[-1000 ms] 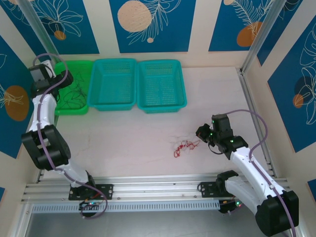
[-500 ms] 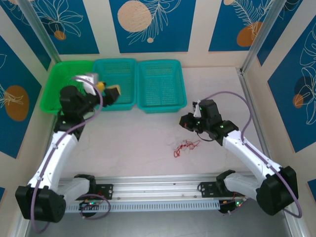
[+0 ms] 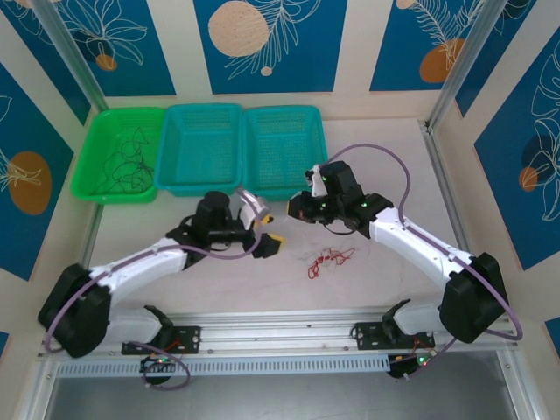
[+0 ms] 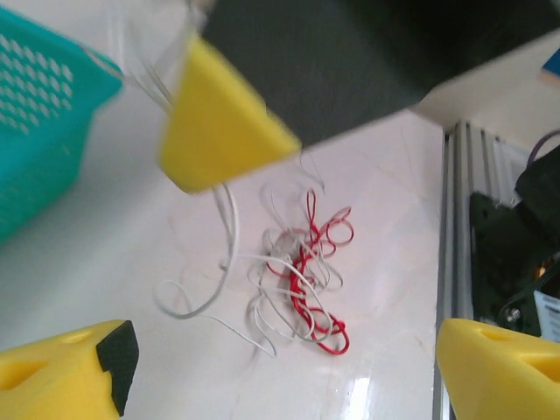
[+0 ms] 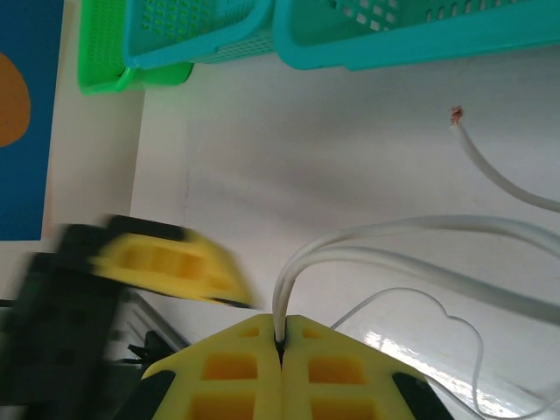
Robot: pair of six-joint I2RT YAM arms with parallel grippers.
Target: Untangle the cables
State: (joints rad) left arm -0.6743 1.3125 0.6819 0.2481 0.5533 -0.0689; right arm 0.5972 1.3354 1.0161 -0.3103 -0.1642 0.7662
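The red cable [image 3: 328,259] lies in a loose squiggle on the table, knotted with the white cable [image 4: 229,219] around it [image 4: 300,278]. My right gripper [image 3: 296,212] hangs above and to the left of the knot, shut [image 5: 282,337] on a doubled strand of white cable [image 5: 282,302] that rises from the pile. My left gripper [image 3: 269,231] is open just left of it, its fingers [image 4: 66,376] wide apart and empty, with the knot ahead of them. The black cable [image 3: 122,166] rests in the green basket [image 3: 96,188].
Two teal baskets [image 3: 201,185] [image 3: 289,191] stand beside the green one along the back wall. The two grippers are close together over the table's middle. An aluminium rail [image 3: 280,325] runs along the near edge.
My left arm has swung from the green basket across to the table's middle, jaws open. My right gripper has moved up and left with the white cable, drawing a strand out of the knot.
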